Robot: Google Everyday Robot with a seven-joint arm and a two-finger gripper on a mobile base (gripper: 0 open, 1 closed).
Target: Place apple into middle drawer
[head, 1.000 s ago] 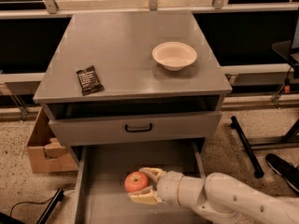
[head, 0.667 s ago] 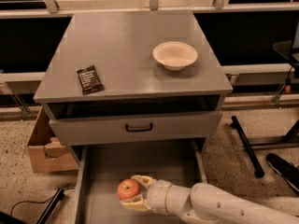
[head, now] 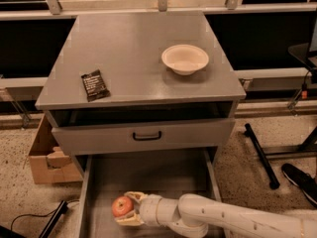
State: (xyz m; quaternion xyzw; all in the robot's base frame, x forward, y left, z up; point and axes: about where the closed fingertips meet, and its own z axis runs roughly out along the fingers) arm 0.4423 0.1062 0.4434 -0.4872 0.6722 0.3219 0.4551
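Note:
The apple (head: 121,207) is small, round and red-orange. It sits between the fingers of my gripper (head: 127,208), which is shut on it. My white arm reaches in from the lower right. The gripper holds the apple low over the left part of the middle drawer's floor (head: 148,177). The middle drawer is pulled out wide below the grey drawer front with the black handle (head: 147,136). Whether the apple touches the floor cannot be told.
A white bowl (head: 184,59) and a dark snack packet (head: 94,85) lie on the cabinet top. A cardboard box (head: 47,157) stands on the floor at the left. A black stand leg (head: 261,155) and cables lie on the floor around the cabinet.
My gripper has carried the apple to the left and lower, nearer the front left of the open drawer.

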